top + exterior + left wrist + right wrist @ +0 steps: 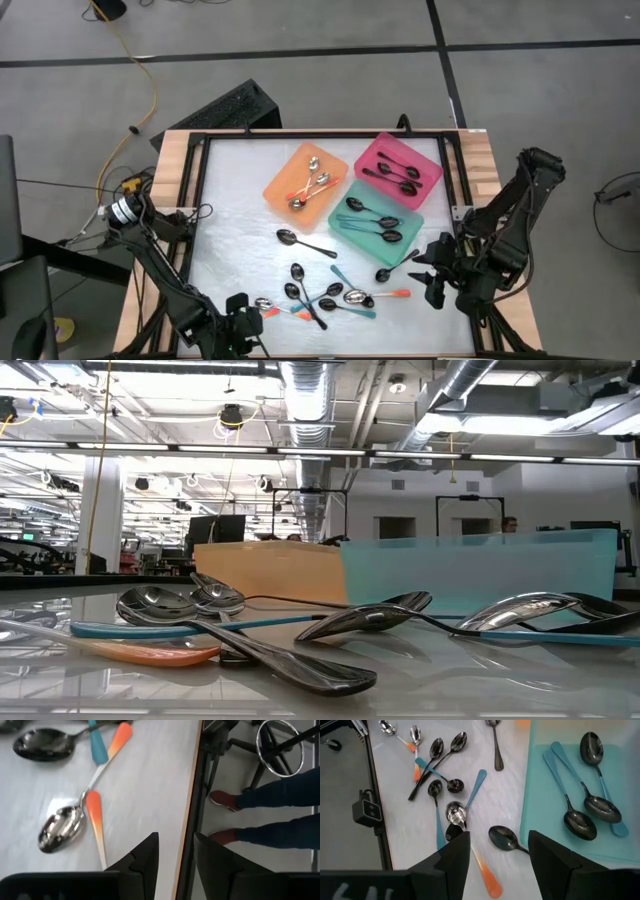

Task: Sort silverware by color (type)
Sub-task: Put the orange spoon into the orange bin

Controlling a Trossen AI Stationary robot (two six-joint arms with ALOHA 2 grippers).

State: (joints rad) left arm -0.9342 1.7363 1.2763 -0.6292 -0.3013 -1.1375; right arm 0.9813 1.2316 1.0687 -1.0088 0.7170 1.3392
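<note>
**Teal tray part-filled, loose pile still unsorted**

High: spoon pile [325, 295] sits near-side of teal tray [345, 228]. Left gripper [238, 318] by pile's edge, right gripper [437, 280] beside tray; both unclenched, empty.

Low: spoons overlap.

L wrist: orange-handled spoon [65, 822] close.

R wrist: risk = crossed handles, grabbing one drags neighbours.

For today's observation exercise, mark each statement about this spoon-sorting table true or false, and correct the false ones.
1. The pink tray holds black spoons. True.
2. The teal tray is empty. False: it holds teal-handled spoons.
3. The right gripper holds a spoon. False: it is open and empty.
4. Unsorted spoons lie on the table. True.
5. The left gripper is over the orange tray. False: it is at the table's near edge.
</note>
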